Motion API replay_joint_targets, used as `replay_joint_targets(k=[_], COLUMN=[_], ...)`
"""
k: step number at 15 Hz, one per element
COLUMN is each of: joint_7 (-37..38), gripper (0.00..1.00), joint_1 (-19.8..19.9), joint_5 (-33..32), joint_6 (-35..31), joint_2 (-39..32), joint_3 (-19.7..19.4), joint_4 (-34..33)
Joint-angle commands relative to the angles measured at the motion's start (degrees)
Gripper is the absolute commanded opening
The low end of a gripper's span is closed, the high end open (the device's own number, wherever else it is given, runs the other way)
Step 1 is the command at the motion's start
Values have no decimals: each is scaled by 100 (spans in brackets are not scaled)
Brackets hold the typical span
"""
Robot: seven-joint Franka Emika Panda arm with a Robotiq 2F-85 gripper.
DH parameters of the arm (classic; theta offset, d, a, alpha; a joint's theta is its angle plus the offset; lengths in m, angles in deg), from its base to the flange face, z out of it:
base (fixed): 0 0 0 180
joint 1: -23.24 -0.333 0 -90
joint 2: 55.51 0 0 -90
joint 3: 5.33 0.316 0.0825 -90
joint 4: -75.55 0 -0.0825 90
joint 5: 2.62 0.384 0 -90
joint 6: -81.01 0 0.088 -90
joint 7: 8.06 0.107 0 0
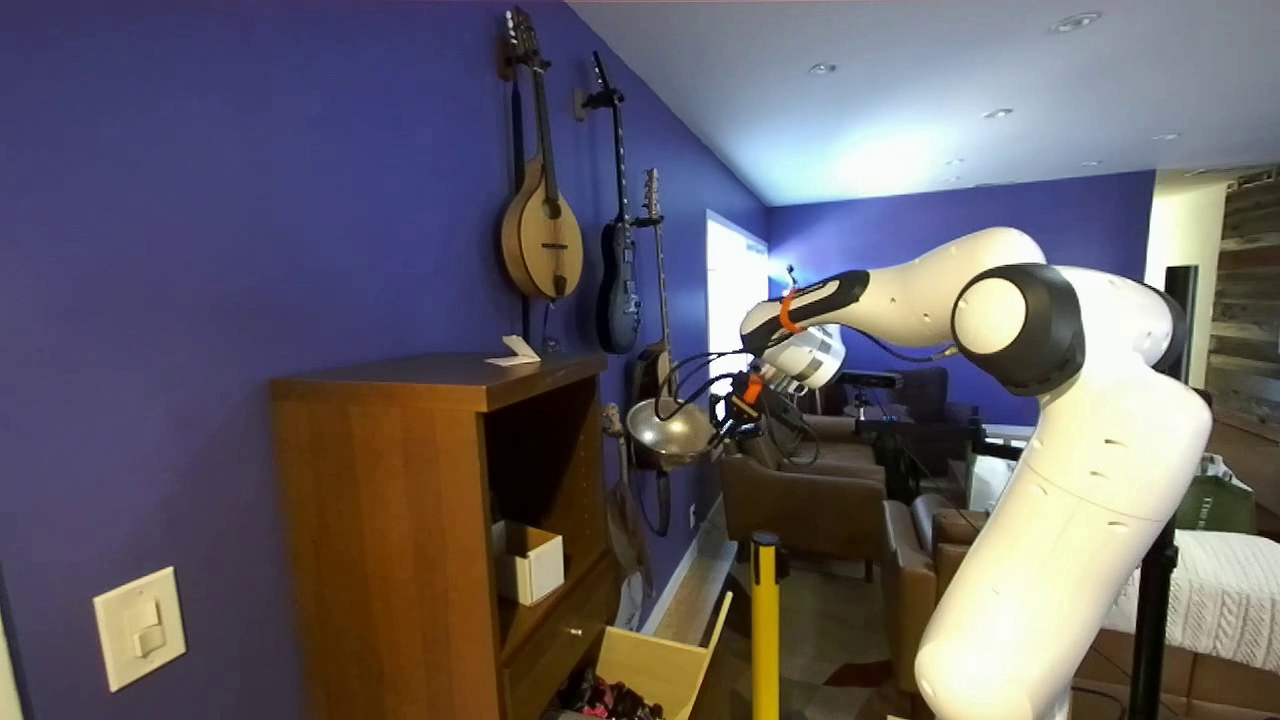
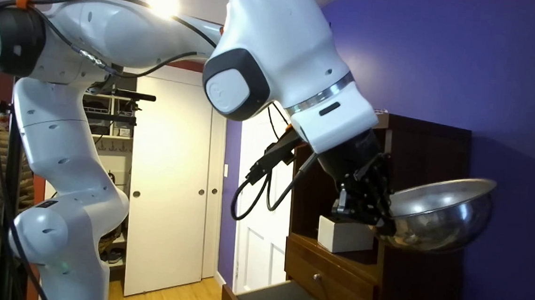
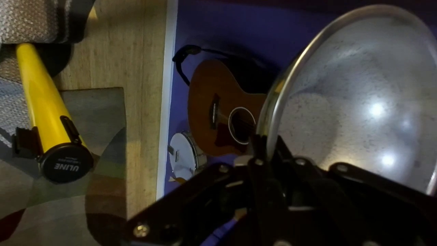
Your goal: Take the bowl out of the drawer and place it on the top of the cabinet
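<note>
The shiny silver bowl (image 1: 668, 432) hangs in the air from my gripper (image 1: 722, 428), clear of the cabinet (image 1: 385, 530). It also shows in an exterior view (image 2: 441, 223), slightly tilted with its opening upward. In the wrist view, the fingers (image 3: 269, 147) stand on both sides of the bowl's rim (image 3: 355, 89), shut on it. The bowl is empty inside as far as seen. The cabinet's flat top (image 1: 410, 369) appears a little higher than the bowl in an exterior view. The drawer (image 1: 655, 660) stands open low on the cabinet front, with dark and red items inside.
A folded white paper (image 1: 517, 352) lies on the cabinet top near its front edge. A white box (image 1: 535, 565) sits in the open shelf. A yellow post (image 1: 765, 630) stands near the open drawer. Several instruments, including a mandolin-like one (image 1: 543, 235), hang on the purple wall.
</note>
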Motion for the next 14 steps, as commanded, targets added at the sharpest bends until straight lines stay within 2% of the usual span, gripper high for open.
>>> replay_joint_targets(k=[1,5,6,9,14], joint_7=[849,1559,1546,1164,423], gripper=[2,2,2,2,2], joint_1=[57,13,-30,-199,-511], joint_5=[361,635,655,729,754], joint_6=[-159,-289,-119,272,1311], joint_2=[-132,-48,-13,202,581], joint_3=[124,173,164,161,102], joint_4=[-578,-1189,-1365,-1687,-2271])
